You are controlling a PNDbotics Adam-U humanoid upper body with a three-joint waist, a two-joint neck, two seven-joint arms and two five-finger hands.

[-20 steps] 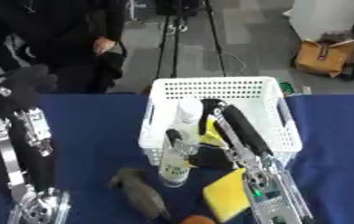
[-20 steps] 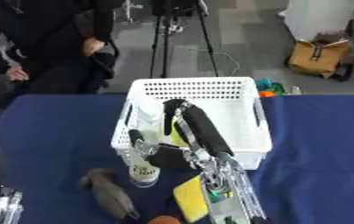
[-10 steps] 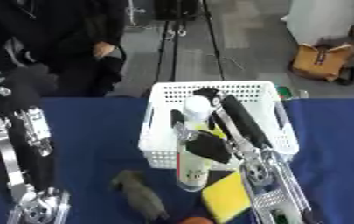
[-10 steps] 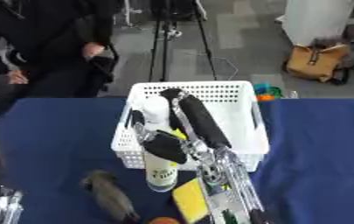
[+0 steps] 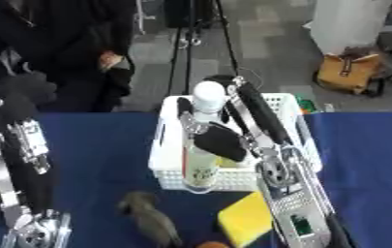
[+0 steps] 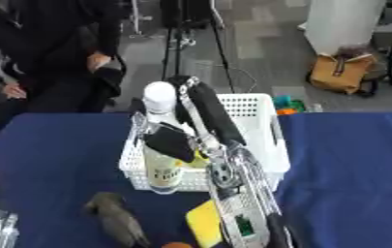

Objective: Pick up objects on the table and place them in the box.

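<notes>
One bottle point(image 5: 201, 145), pale with a white cap and a yellowish label, is held upright in the right hand point(image 5: 212, 138), whose fingers curl round its body. It hangs over the near left edge of the white box point(image 5: 305, 140), a perforated basket standing on the blue tabletop point(image 5: 360, 145). Something yellow shows inside the basket behind the hand. On the cloth in front of the box lie a grey-brown object point(image 5: 148, 218), a yellow sponge point(image 5: 244, 218) and, at the bottom edge, a bit of something orange point(image 5: 214, 244). The left hand point(image 5: 25, 87) shows at the left side, raised and away from the work; whether its fingers are curled I cannot tell.
</notes>
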